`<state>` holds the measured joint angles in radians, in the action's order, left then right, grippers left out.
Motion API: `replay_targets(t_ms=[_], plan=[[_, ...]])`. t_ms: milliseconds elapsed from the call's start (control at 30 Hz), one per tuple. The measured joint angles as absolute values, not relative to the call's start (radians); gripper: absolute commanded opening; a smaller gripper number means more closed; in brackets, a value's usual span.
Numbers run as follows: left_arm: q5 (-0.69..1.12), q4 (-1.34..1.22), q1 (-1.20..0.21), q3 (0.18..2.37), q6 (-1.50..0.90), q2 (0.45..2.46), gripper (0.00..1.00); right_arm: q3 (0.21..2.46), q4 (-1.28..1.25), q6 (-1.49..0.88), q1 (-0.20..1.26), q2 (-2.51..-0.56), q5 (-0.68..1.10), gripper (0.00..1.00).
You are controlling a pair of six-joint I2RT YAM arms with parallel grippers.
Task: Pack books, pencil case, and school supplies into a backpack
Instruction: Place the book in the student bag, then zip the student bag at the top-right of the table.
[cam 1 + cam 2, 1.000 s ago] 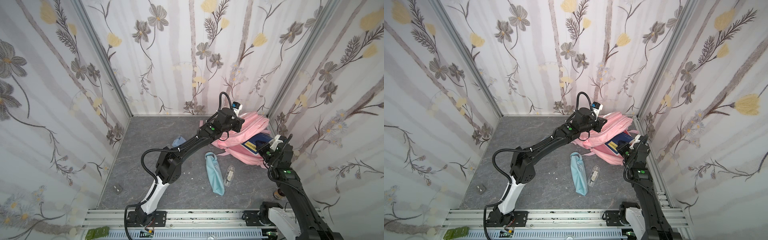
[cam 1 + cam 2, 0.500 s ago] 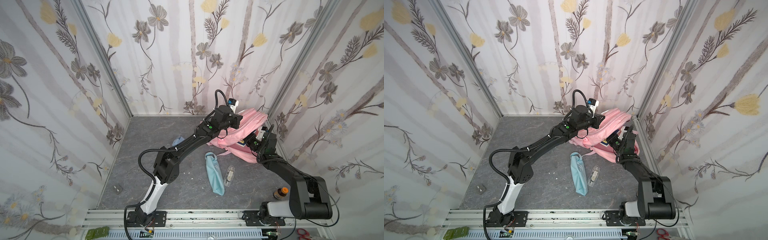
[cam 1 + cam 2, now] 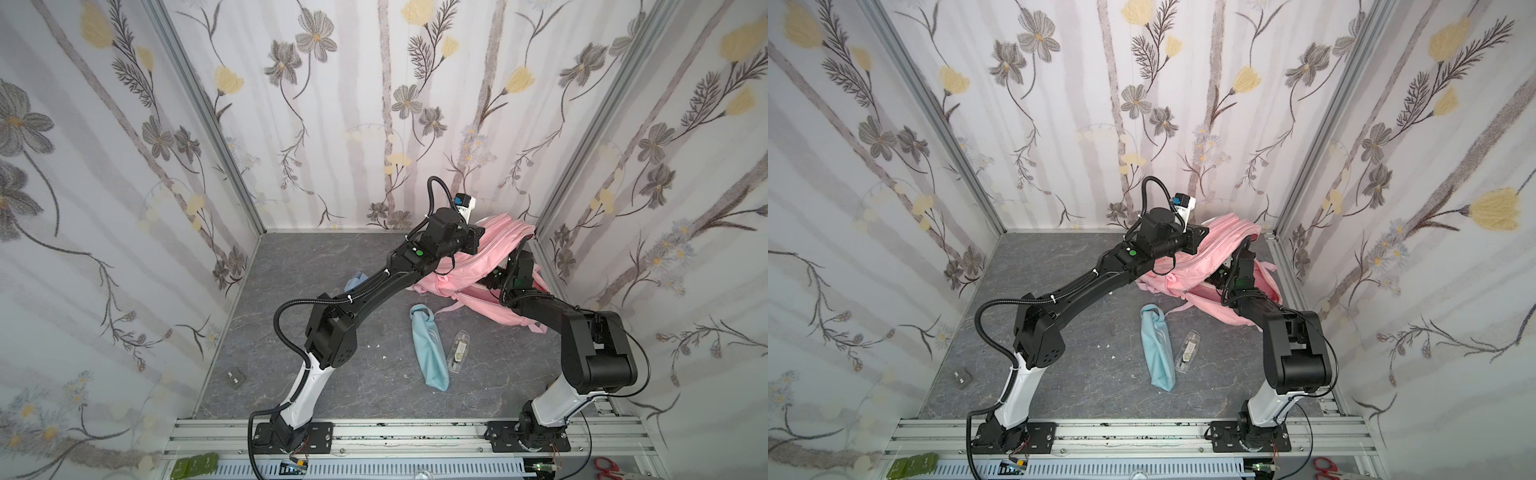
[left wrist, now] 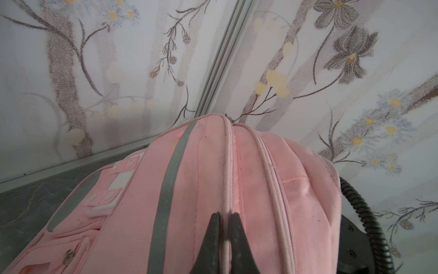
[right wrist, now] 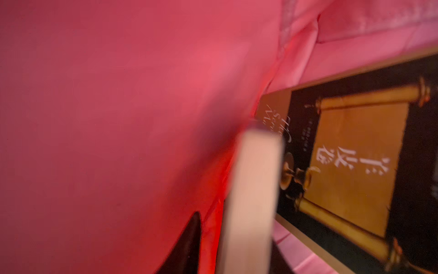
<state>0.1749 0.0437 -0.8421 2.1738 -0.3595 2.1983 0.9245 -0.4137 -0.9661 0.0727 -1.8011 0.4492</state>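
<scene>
The pink backpack (image 3: 469,274) (image 3: 1192,266) lies in the back right corner. My left gripper (image 4: 224,215) is shut on its white piping and holds the top flap up. My right gripper (image 5: 237,220) is inside the backpack's red-lit lining (image 5: 118,118), out of sight in both top views. Its jaws stand open around the pale page edge of one book (image 5: 251,201), with a gap beside the visible finger (image 5: 193,237). The dark book with the gold scroll (image 5: 355,166) lies deeper inside. The light-blue pencil case (image 3: 430,353) and the clear oblong case (image 3: 457,355) lie on the floor in front.
A pale-blue item (image 3: 353,282) peeks out behind my left arm. A small grey piece (image 3: 235,379) lies at the front left. The back and right walls stand close to the backpack. The metal rail (image 3: 415,436) runs along the front, with red scissors (image 3: 611,467) beyond it.
My right arm has swung down and pushed the navy book into the backpack, and its jaws have opened. My left gripper kept its hold on the flap and drew it slightly up.
</scene>
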Motion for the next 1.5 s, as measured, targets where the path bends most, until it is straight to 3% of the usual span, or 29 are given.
replay_targets(t_ms=[133,367,867,1133,1500], plan=[[0.153,0.05,-0.842,2.183,-0.358,2.198,0.0,0.949,-0.308,-0.924,0.057,-1.746,0.422,0.63],[0.097,0.08,-0.843,2.199,-0.325,2.198,0.0,0.955,-0.167,-0.866,0.012,-1.629,0.403,0.67],[-0.079,0.128,-0.842,2.25,-0.323,2.198,0.0,0.891,0.064,-0.712,-0.041,-1.311,0.4,0.61],[-0.1,0.163,-0.844,2.311,-0.34,2.198,0.0,0.805,0.067,-0.505,0.126,-1.143,0.395,0.63],[0.057,0.2,-0.844,2.318,-0.31,2.198,0.0,0.782,-0.118,-0.307,0.165,-1.268,0.479,0.6]])
